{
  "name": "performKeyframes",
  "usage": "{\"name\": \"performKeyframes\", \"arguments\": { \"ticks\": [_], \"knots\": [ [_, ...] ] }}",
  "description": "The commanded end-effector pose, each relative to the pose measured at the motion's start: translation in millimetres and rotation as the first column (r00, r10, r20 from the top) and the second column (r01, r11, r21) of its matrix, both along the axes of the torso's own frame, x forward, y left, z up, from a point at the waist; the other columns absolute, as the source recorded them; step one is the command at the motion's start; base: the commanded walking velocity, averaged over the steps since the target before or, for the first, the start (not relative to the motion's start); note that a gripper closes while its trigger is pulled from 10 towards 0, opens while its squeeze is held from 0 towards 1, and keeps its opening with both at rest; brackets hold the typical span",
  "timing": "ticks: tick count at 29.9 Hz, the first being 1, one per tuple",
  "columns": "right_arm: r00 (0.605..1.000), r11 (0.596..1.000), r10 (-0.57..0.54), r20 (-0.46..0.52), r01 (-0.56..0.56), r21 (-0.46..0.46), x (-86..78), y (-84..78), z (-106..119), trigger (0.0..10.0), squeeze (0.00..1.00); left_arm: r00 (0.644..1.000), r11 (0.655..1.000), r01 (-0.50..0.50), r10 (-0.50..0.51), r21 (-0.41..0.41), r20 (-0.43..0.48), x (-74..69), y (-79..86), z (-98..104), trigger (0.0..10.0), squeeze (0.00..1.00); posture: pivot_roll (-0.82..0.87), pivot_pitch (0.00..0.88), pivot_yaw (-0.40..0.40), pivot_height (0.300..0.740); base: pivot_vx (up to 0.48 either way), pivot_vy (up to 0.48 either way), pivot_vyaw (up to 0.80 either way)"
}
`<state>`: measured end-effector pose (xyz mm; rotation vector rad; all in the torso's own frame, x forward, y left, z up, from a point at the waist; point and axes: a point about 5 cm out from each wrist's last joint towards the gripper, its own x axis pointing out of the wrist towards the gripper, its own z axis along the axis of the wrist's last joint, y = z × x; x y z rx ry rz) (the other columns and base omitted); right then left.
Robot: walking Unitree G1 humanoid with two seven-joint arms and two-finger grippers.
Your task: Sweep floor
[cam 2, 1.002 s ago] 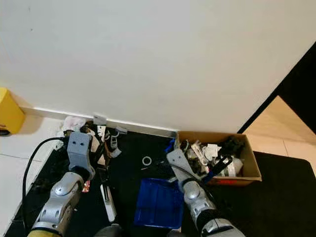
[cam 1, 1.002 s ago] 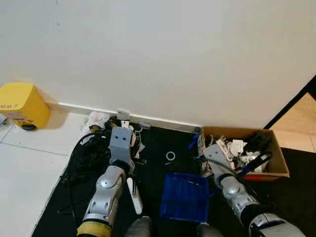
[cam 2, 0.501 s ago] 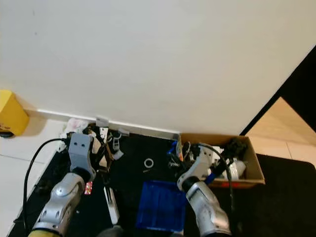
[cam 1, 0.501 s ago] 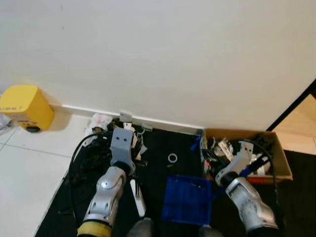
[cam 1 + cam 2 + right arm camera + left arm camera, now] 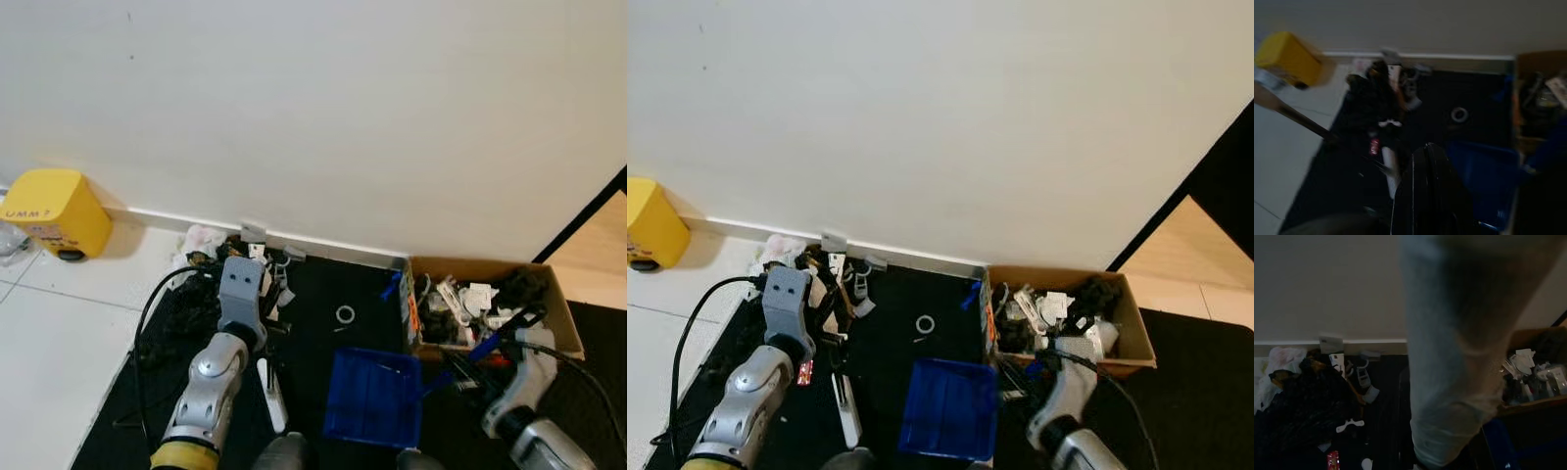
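The right gripper [image 5: 1430,161] has its two black fingers pressed together, nothing between them; in the head views that arm [image 5: 524,421] sits low at the right, beside the cardboard box [image 5: 549,294] and just right of the blue dustpan [image 5: 377,397]. The dustpan lies flat on the black mat [image 5: 323,294], its open edge toward the left, with a small white ring [image 5: 345,314] on the mat between it and the wall. The left arm [image 5: 220,362] reaches forward over the mat's left part, its grey wrist block [image 5: 240,289] close to a heap of litter [image 5: 211,284] of cables, plastic clips and scraps against the skirting; whether the left gripper is spread or closed I cannot tell. A white stick-like piece [image 5: 269,392] lies on the mat just right of that arm. The box holds a jumble of small parts. A yellow container [image 5: 49,211] stands on the white tiles [image 5: 59,333] well to the left, by the wall [image 5: 313,108].
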<state>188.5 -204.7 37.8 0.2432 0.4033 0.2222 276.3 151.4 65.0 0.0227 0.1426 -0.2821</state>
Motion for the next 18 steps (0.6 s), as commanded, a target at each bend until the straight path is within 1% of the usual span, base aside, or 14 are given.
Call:
{"name": "performKeyframes", "arguments": {
  "ticks": [1, 2, 3, 4, 5, 6, 8, 9, 11, 17, 18],
  "knots": [
    [0.988, 0.984, -0.153, 0.002, 0.152, -0.097, -6.1, -29.1, -3, 10.0, 0.0, 0.999, 0.999, 0.011, -0.01, 0.03, -0.03, -4.8, 4.6, -6, 10.0, 0.0, 0.1, 0.118, 0.005, 0.74, 0.0, 0.0, 0.0],
    [0.988, 0.984, -0.153, 0.002, 0.152, -0.097, -6.1, -29.1, -3, 10.0, 0.0, 0.999, 0.999, 0.011, -0.01, 0.03, -0.03, -4.8, 4.6, -6, 10.0, 0.0, 0.1, 0.118, 0.005, 0.74, 0.0, 0.0, 0.0],
    [0.977, 0.966, -0.21, 0.047, 0.214, -0.146, -6.0, -40.3, 1, 10.0, 0.0, 0.999, 0.999, 0.02, -0.019, 0.03, -0.033, -4.4, 2.7, -7, 10.0, 0.0, 0.1, 0.122, 0.015, 0.74, 0.0, 0.0, 0.0],
    [0.977, 0.966, -0.21, 0.047, 0.214, -0.146, -6.0, -40.3, 1, 10.0, 0.0, 0.999, 0.999, 0.02, -0.019, 0.03, -0.033, -4.4, 2.7, -7, 10.0, 0.0, 0.1, 0.122, 0.015, 0.74, 0.0, 0.0, 0.0],
    [0.974, 0.96, -0.214, 0.067, 0.223, -0.168, -5.4, -42.5, 3, 10.0, 0.8, 0.999, 0.999, 0.023, -0.022, 0.03, -0.034, -4.2, 2.0, -7, 10.0, 0.0, 0.1, 0.122, 0.015, 0.74, 0.0, 0.0, 0.0],
    [0.972, 0.956, -0.221, 0.085, 0.233, -0.179, -3.2, -43.0, 6, 10.0, 0.99, 0.999, 0.999, 0.027, -0.026, 0.029, -0.034, -3.5, 0.6, -7, 10.0, 0.0, 0.1, 0.124, 0.018, 0.74, 0.0, 0.0, 0.0],
    [0.97, 0.955, -0.22, 0.101, 0.235, -0.179, -0.3, -42.6, 9, 10.0, 1.0, 0.999, 0.999, 0.031, -0.03, 0.03, -0.034, -2.7, -0.7, -7, 10.0, 0.0, 0.09, 0.123, 0.016, 0.74, 0.0, 0.0, 0.0],
    [0.969, 0.956, -0.205, 0.139, 0.229, -0.183, 5.8, -39.7, 15, 10.0, 1.0, 0.999, 0.999, 0.034, -0.033, 0.03, -0.032, -1.0, -1.5, -6, 10.0, 0.0, 0.1, 0.122, 0.014, 0.74, 0.0, 0.0, 0.0],
    [0.967, 0.956, -0.199, 0.158, 0.227, -0.187, 9.5, -37.8, 17, 10.0, 1.0, 0.999, 0.999, 0.031, -0.03, 0.03, -0.029, 0.3, -0.8, -5, 10.0, 0.0, 0.1, 0.12, 0.009, 0.74, 0.0, 0.0, 0.0],
    [0.967, 0.946, -0.191, 0.167, 0.227, -0.23, 12.7, -36.4, 18, 10.0, 1.0, 0.999, 0.999, 0.02, -0.019, 0.029, -0.026, 0.0, 1.0, -5, 10.0, 0.0, 0.11, 0.12, 0.001, 0.74, 0.0, 0.0, 0.0],
    [0.968, 0.941, -0.187, 0.169, 0.225, -0.252, 13.2, -36.6, 18, 10.0, 1.0, 1.0, 0.999, 0.018, -0.018, 0.029, -0.026, -0.7, 1.3, -5, 10.0, 0.0, 0.11, 0.12, 0.0, 0.74, 0.0, 0.0, 0.0]
  ]
}}
